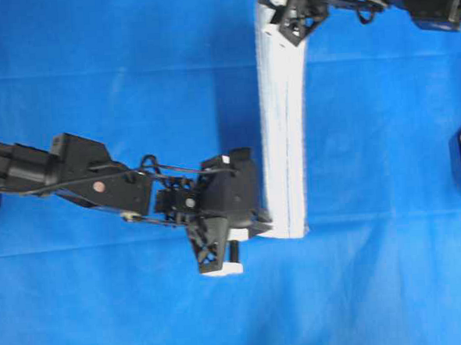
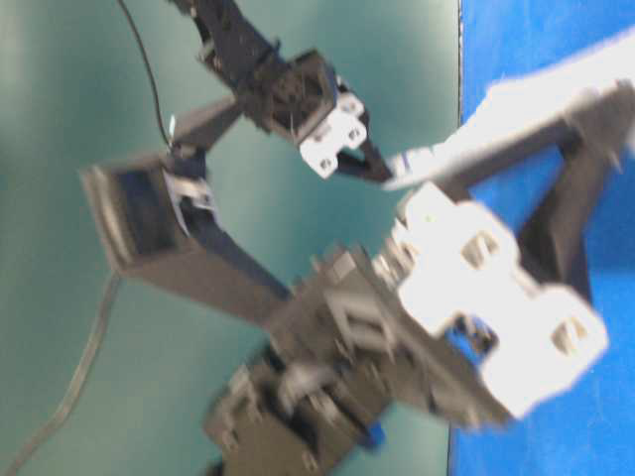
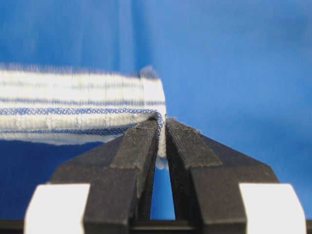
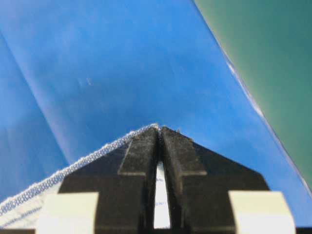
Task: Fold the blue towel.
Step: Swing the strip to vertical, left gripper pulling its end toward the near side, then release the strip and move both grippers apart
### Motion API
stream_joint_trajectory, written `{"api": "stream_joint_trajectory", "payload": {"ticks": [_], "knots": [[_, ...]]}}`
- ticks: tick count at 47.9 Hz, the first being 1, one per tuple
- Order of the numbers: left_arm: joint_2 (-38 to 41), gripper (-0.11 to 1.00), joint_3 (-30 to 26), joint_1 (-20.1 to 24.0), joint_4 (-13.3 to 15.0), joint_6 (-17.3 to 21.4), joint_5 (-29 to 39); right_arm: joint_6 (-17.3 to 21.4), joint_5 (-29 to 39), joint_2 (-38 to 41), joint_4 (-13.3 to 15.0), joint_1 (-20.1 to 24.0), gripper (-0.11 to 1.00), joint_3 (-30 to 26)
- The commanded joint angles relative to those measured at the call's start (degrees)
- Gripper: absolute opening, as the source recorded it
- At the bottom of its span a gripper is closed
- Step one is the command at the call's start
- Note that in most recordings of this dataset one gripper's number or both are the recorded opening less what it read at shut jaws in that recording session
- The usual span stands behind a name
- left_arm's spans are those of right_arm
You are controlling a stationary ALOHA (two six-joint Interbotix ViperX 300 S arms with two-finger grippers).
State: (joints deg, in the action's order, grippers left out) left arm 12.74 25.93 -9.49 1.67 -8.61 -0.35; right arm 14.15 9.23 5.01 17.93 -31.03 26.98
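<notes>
Though motion blurs the table-level view, both grippers pinch the blue-striped towel (image 1: 283,130).

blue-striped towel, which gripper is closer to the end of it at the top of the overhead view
Right. The right gripper pinches the blue-striped towel at that top end; the left gripper clamps the opposite, bottom end.

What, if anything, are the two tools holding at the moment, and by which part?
Both hold the blue-striped towel: the left tool is shut on a corner at one end, and the right tool on a hemmed corner at the other.
</notes>
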Motion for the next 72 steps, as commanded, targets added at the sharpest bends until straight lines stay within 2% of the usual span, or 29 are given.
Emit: {"api": "stream_joint_trajectory", "payload": {"ticks": [1, 10, 26, 29, 35, 38, 40, 46, 57, 63, 72], "knots": [[-2.81, 0.05, 1.05, -1.23, 0.09, -0.53, -1.23, -0.09, -0.35, 0.44, 0.26, -0.18, 0.03, -3.25], [-3.69, 0.05, 3.08, -1.23, 0.09, -0.79, -2.81, -0.09, 0.0, 1.76, 0.26, 0.09, 0.03, -4.75], [-3.69, 0.07, 2.9, -0.79, 0.09, -0.79, -2.72, -0.18, 0.44, 1.76, 0.26, 0.35, 0.05, -4.75], [-4.04, 0.17, 2.9, -0.79, 0.09, -0.88, -2.37, -0.18, 0.53, 1.67, 0.26, 0.44, 0.17, -4.75], [-6.5, 0.54, 3.34, -0.79, 0.09, -0.62, 0.79, -0.18, 0.97, 0.62, 0.35, 0.53, 0.52, -4.48], [-8.61, 0.69, 3.6, -0.79, 0.09, -0.35, 4.48, -0.18, 1.58, -0.53, 0.53, 0.62, 0.57, -4.04], [-10.02, 0.73, 3.78, -0.79, 0.09, -0.26, 6.59, -0.18, 1.93, -1.41, 0.88, 0.79, 0.56, -3.78], [-13.97, 0.68, 4.57, -0.62, 0.0, 0.09, 10.37, -0.09, 2.64, -4.75, 1.76, 2.02, 0.52, -2.02], [-21.88, 0.66, 8.0, 2.29, -0.18, 2.64, 10.02, -0.09, 1.67, -14.94, 1.93, 6.59, 0.52, 4.75], [-26.63, 0.66, 11.43, 4.31, -0.18, 5.19, 6.24, 0.35, -1.41, -21.45, 1.93, 9.58, 0.52, 10.46], [-34.72, 0.66, 19.86, 8.09, -0.18, 9.67, -3.96, 1.14, -7.73, -33.4, 1.41, 13.1, 0.51, 20.13]]}}
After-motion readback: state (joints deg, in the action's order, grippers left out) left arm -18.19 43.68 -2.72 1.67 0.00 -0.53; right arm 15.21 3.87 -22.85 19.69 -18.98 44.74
